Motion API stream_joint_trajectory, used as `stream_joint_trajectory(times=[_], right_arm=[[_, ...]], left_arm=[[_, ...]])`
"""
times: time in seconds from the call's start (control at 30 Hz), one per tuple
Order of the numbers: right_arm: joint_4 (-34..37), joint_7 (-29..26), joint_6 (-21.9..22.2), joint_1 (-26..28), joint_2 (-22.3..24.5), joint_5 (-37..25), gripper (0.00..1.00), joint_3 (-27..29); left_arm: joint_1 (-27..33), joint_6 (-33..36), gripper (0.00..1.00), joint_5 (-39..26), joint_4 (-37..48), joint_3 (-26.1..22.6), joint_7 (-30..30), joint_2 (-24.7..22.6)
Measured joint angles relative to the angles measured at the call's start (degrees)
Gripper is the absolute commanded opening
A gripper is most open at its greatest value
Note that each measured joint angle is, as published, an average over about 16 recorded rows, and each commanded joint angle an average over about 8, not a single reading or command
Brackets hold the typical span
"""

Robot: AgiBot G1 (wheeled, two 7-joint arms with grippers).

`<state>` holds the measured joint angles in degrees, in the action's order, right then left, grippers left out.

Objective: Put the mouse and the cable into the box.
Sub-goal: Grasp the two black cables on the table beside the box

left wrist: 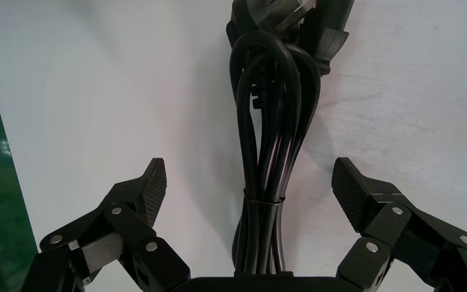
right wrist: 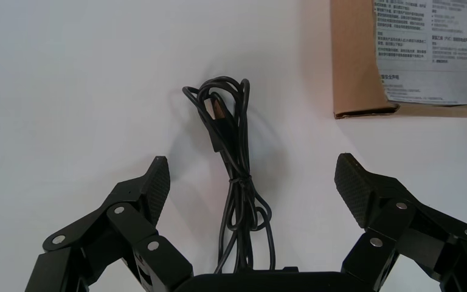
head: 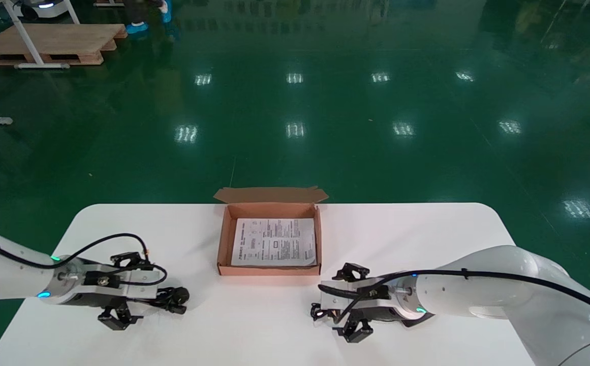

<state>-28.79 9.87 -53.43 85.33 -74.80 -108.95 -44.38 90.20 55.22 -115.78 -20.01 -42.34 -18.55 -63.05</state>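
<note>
1. Head view shows an open cardboard box (head: 269, 270) at the far middle of the white worktop (head: 254, 330), with a printed sheet (head: 274, 242) lying flat on its floor and its lid flap folded back on the far side.
2. A thick black cable (head: 174, 296) lies on the worktop outside the box. It is on the robot's left of the box's front left corner and nearer the robot than the box's front wall.
3. Left wrist view shows the left gripper (left wrist: 247, 173) low over this bundle with its jaws spread wide. One ribbed pad (left wrist: 155, 182) stands on each side of the cable, and neither touches it.
4. The bundle is folded into long loops held by a thin tie, and its plug ends lie beyond the fingertips.
5. A thin black cable (right wrist: 238, 182) lies coiled on the worktop just in front of the box's front right corner, also outside the box.
6. Right wrist view shows the right gripper (right wrist: 252, 167) over it, jaws wide apart and straddling the coil without contact. A metal plug shows at the coil's far end.
7. That view also shows a corner of the box and the edge of the sheet inside, near the coil but apart from it.
</note>
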Motion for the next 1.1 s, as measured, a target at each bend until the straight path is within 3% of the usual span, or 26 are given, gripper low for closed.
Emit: stream_joint_trajectory(times=[0.03,0.07,1.1], right_arm=[[0.1,0.0,0.0,0.0,0.0,0.0,0.04,0.0],[0.1,0.0,0.0,0.0,0.0,0.0,0.00,0.0],[-1.3,-0.2,-0.3,-0.3,0.4,0.2,0.00,0.1]], left_arm=[[0.0,0.0,0.00,0.0,0.0,0.0,0.0,0.0],[0.0,0.0,0.00,0.0,0.0,0.0,0.0,0.0],[0.0,0.0,0.00,0.0,-0.2,0.0,0.1,0.1]])
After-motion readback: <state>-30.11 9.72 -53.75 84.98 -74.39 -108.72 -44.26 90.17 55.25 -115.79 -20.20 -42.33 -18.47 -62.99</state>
